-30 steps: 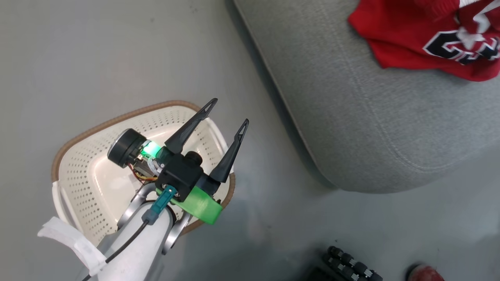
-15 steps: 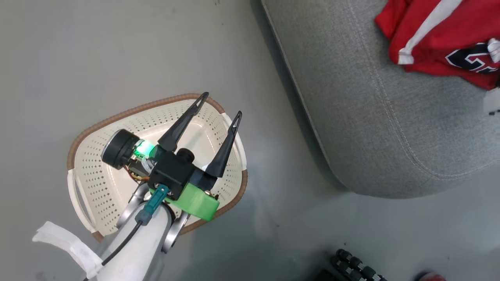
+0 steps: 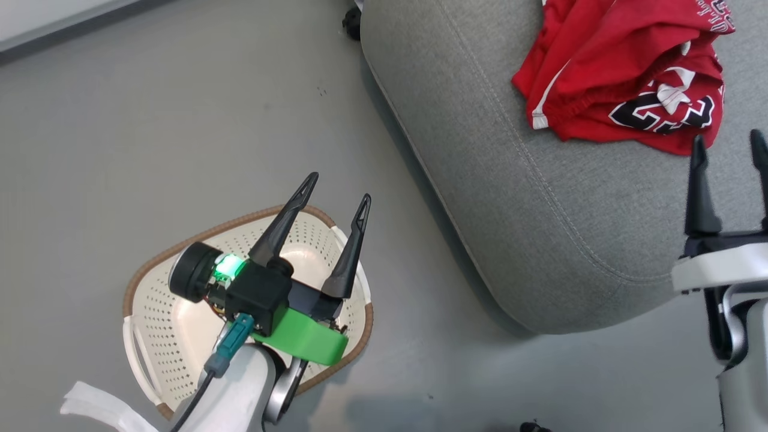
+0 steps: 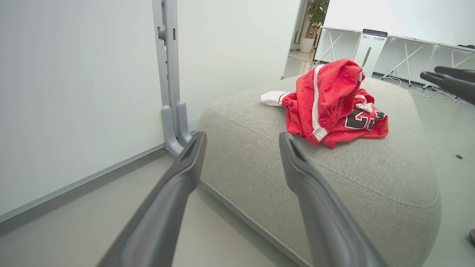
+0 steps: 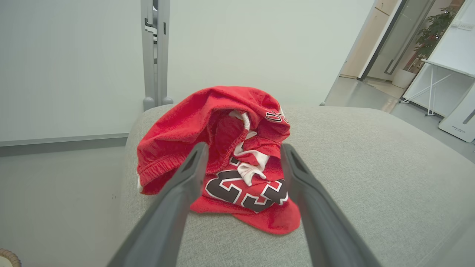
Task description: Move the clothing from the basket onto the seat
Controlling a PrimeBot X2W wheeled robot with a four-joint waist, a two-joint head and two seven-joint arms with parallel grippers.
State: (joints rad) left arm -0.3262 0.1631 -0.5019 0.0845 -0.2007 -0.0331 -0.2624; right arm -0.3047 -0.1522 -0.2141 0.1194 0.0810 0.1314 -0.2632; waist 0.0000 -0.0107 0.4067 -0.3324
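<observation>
The left claw (image 3: pixel 339 187) hangs open and empty over the basket (image 3: pixel 150 312), its two fingers spread apart. The right claw (image 3: pixel 727 137) is open and empty too. It sits low over the seat (image 3: pixel 510 198), just beside the clothing (image 3: pixel 624 72) and aimed at it, but apart from it.

The clothing lies in one bunched heap on top of the seat, well in from the rounded edge. The shorts (image 3: pixel 576 54) are crumpled over the jersey (image 3: pixel 660 114), whose "23" still shows. The basket stands on the floor (image 3: pixel 150 120) near the seat. What shows of its inside is bare, though the left arm covers part of it.

By my reading the grasp is yet to come and both garments are still on the seat, so the task looks far from done. What is left is to pick up the clothing and put it in the basket.

Against the earlier frames the whole head view has shifted, so the camera has moved. The right claw's fingers now stand at its right side. The left claw keeps the same spread over the basket. The heap lies on the seat as it did half a second ago.
</observation>
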